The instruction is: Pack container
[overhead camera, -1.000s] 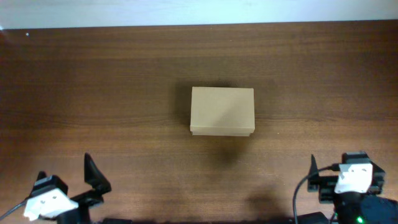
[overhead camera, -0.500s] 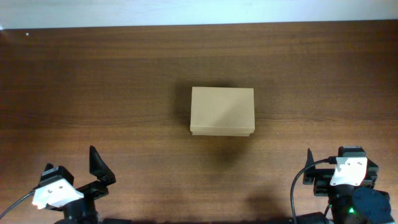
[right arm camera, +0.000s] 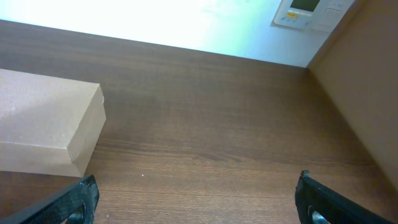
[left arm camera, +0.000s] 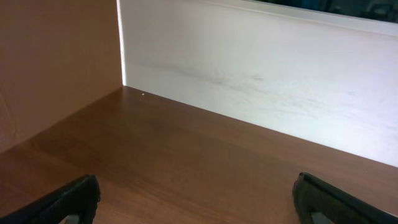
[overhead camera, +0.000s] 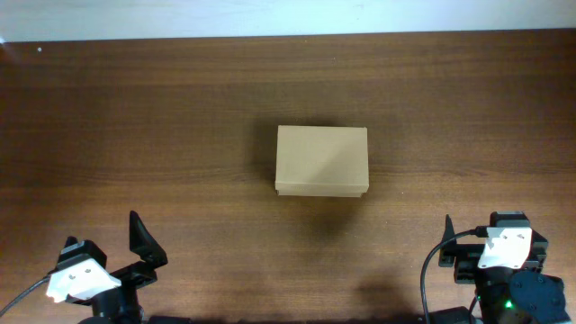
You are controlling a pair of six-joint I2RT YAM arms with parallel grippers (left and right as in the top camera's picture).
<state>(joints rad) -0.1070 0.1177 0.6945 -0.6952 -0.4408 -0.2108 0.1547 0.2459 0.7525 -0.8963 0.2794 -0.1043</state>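
The container [overhead camera: 321, 160] is a small tan cardboard box with its lid closed flat, standing at the middle of the brown table. Its right end shows at the left of the right wrist view [right arm camera: 43, 124]. My left gripper [overhead camera: 137, 245] is at the front left edge, open and empty, far from the box. In the left wrist view [left arm camera: 199, 202] its fingers are wide apart over bare wood. My right gripper [overhead camera: 449, 245] is at the front right edge, also open and empty [right arm camera: 198, 200]. No items for packing are in view.
A white wall [overhead camera: 288, 16] runs along the table's back edge. Tan side panels stand at the table's left end [left arm camera: 56, 62] and right end [right arm camera: 367, 81]. A wall control unit [right arm camera: 306, 11] shows at the back right.
One second ago both arms shifted slightly at the front edge, the left a little to the right and the right a little to the left. Nothing has moved since. The box stays put.
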